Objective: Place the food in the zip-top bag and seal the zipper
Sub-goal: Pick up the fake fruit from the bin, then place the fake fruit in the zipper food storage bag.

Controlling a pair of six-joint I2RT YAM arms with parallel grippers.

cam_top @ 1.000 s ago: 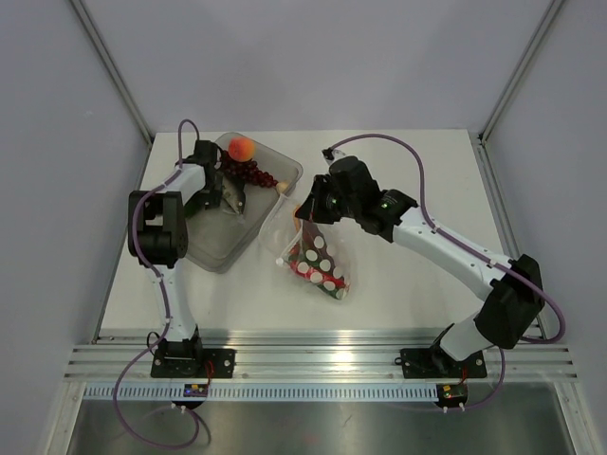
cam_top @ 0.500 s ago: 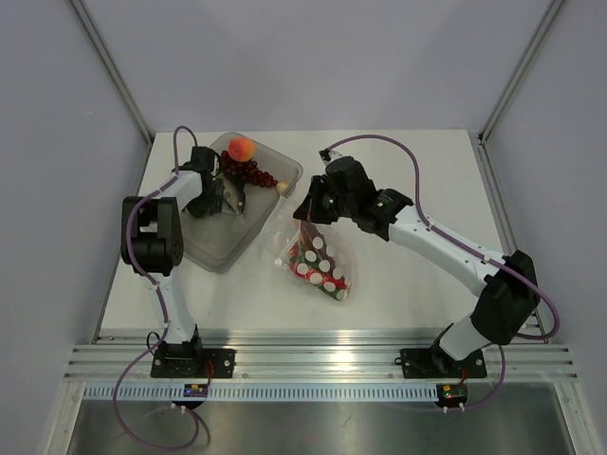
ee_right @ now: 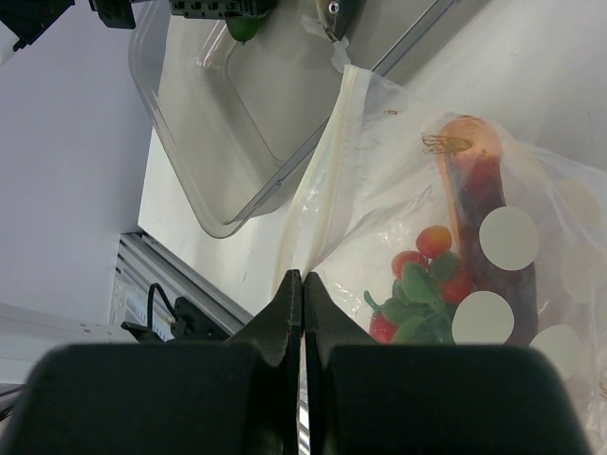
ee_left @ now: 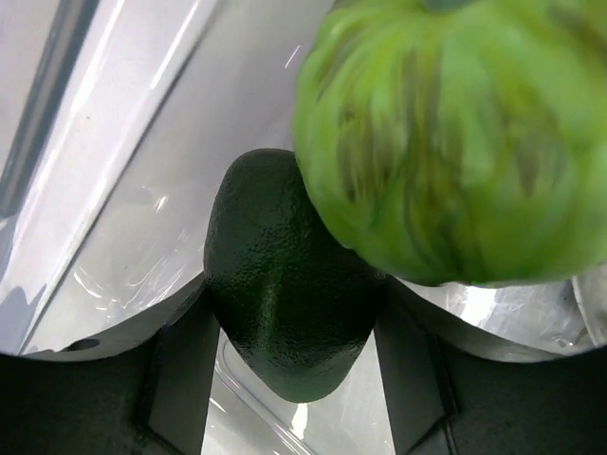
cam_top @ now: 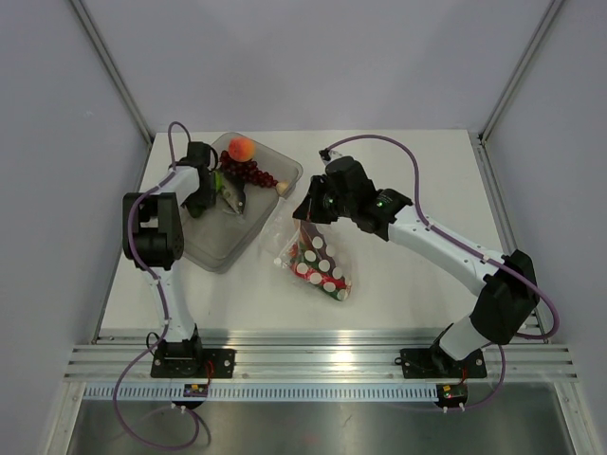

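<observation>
In the left wrist view a dark-green avocado (ee_left: 285,294) fills the gap of my left gripper (ee_left: 292,318), and both fingers (ee_left: 180,370) press its sides. A light-green vegetable (ee_left: 455,142) lies against it. From above, this gripper (cam_top: 220,191) is down in the clear tray (cam_top: 213,248), near the peach (cam_top: 241,148) and dark-red grapes (cam_top: 250,172). My right gripper (ee_right: 303,284) is shut on the mouth edge of the spotted zip-top bag (ee_right: 417,218), beside its zipper (ee_right: 334,161). It holds the mouth up and open. Red and green food lies inside the bag (cam_top: 318,265).
A small pale piece (cam_top: 282,188) rests at the tray's right rim, close to the bag's raised mouth. The tray wall (ee_right: 190,142) stands just left of the bag. Metal rails run along the table's near edge (cam_top: 322,360).
My left gripper's jaws have narrowed around the avocado and the wrist has shifted slightly left in the tray. My right gripper held the bag's mouth almost still.
</observation>
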